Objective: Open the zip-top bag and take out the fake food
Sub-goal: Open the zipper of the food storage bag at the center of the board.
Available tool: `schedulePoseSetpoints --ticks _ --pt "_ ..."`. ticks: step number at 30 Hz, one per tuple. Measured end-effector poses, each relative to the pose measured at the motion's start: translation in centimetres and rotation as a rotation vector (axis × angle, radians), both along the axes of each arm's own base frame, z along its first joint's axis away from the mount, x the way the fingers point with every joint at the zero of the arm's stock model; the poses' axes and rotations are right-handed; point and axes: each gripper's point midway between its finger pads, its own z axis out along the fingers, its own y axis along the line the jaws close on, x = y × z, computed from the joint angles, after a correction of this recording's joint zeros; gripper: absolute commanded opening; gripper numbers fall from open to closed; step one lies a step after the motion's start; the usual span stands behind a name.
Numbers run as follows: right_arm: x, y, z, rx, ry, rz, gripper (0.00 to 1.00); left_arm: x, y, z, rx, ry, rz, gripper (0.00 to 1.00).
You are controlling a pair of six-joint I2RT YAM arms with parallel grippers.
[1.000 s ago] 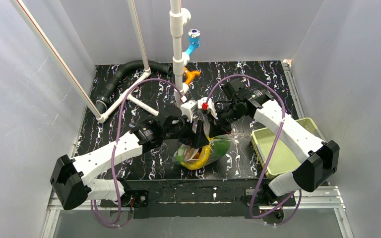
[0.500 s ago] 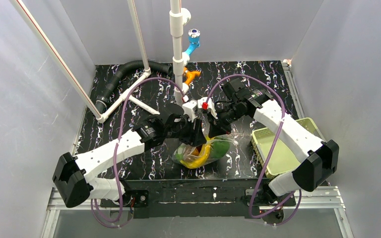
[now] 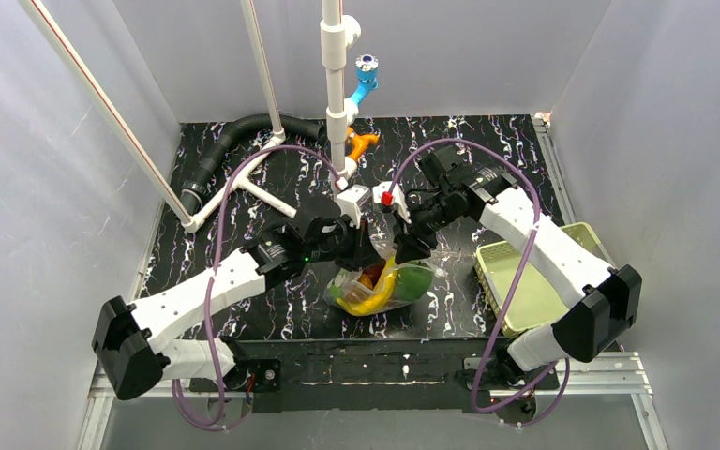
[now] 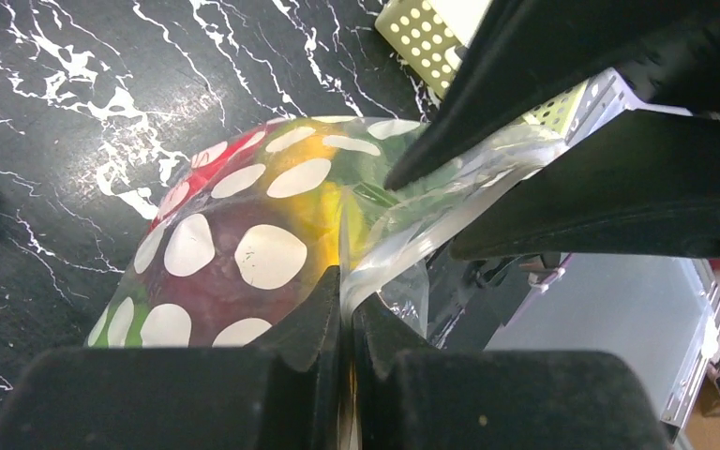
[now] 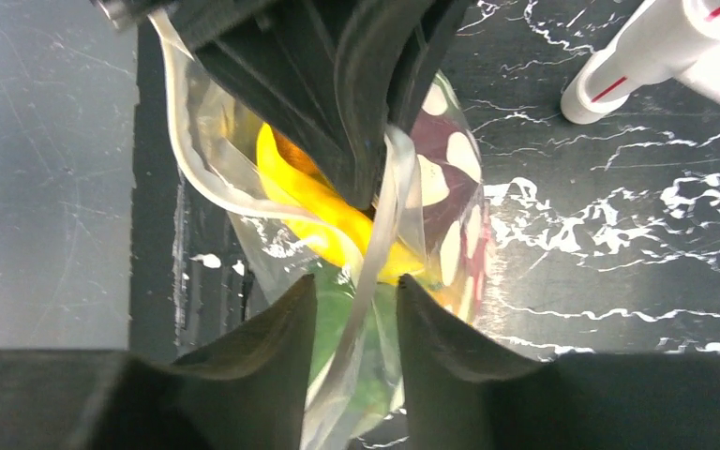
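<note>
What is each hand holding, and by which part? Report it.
The left hand pinches the zip-top bag by its top edge. The right hand grips nothing: its jaws stand apart, a strip of that edge between them.

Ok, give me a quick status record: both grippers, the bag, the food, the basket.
left gripper: shut, pinching one lip of the zip-top bag
right gripper: fingers apart, a film lip running between them, not clamped
bag position: lying on the table between the arms, mouth looks partly parted
fake food: inside the bag; yellow, green and red pieces show, none outside
mesh basket: right of the bag, apart from it
</note>
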Motion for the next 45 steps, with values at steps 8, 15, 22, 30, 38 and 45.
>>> schedulePoseSetpoints --ticks 8,15,22,30,38,45 --pt "-0.2 -0.8 2.3 0.004 -0.074 0.023 0.69 0.0 0.6 1.6 -0.055 -0.008 0.055 0.00" --pt "-2.8 -2.2 6.5 0.084 -0.181 0.131 0.75 -0.1 0.5 1.2 -0.063 0.018 0.072 0.00" --pt "-7.3 -2.0 3.3 0.122 -0.065 0.339 0.72 0.0 0.2 0.9 -0.083 0.034 0.087 0.00" --pt "-6.9 0.9 0.3 0.046 -0.112 0.410 0.70 0.1 0.0 0.8 -0.102 0.046 0.099 0.00" --pt "-6.7 2.7 -2.8 -0.045 -0.208 0.472 0.66 0.1 0.1 0.8 -0.106 0.052 0.109 0.00" --pt "-6.3 2.0 -5.7 -0.119 -0.253 0.488 0.47 0.1 0.5 0.7 -0.106 0.052 0.127 0.00"
